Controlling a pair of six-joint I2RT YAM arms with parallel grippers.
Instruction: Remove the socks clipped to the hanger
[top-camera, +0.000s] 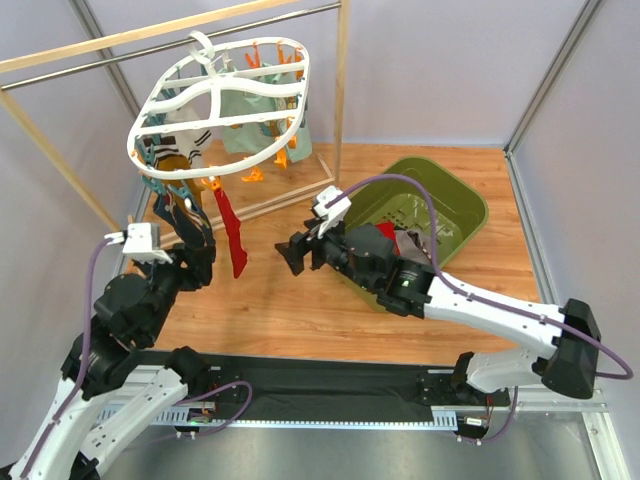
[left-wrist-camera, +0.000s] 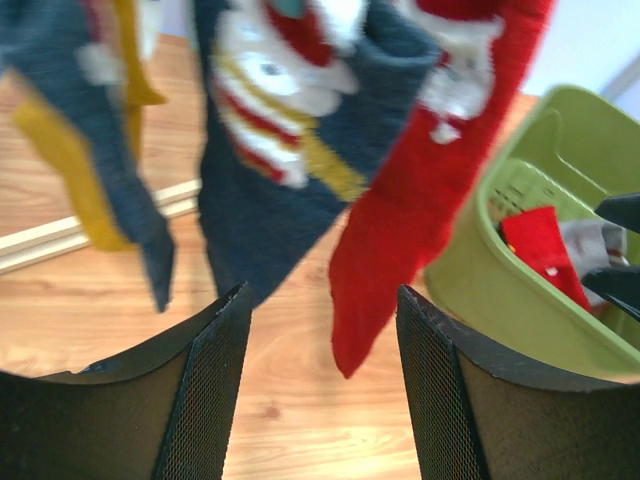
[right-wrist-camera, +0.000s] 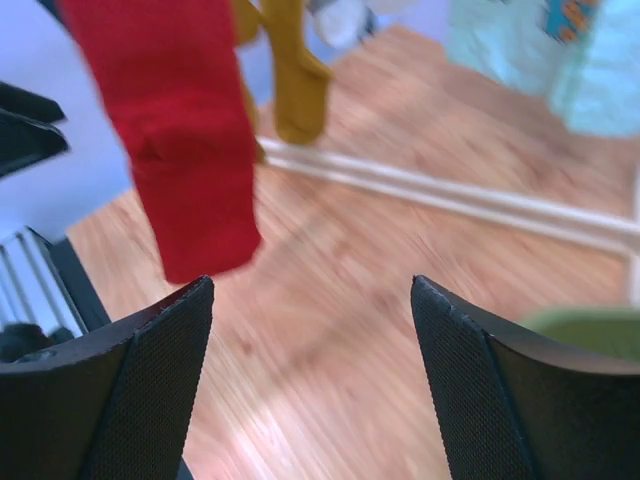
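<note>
Socks (top-camera: 232, 232), red, mustard, navy, under white hanger (top-camera: 140, 130); left tool (left-wrist-camera: 320, 300), right tool (right-wrist-camera: 312, 287) released.

No lettering, label, brand name or number could be read in any of the three views. The dark sock (left-wrist-camera: 255, 190) in front of the left wrist camera carried a knitted figure in white, red and yellow (a picture, not writing). The mint green cloth (right-wrist-camera: 600, 70) bore a small orange and blue print at its top edge, too blurred to tell whether it held any letters.
</note>
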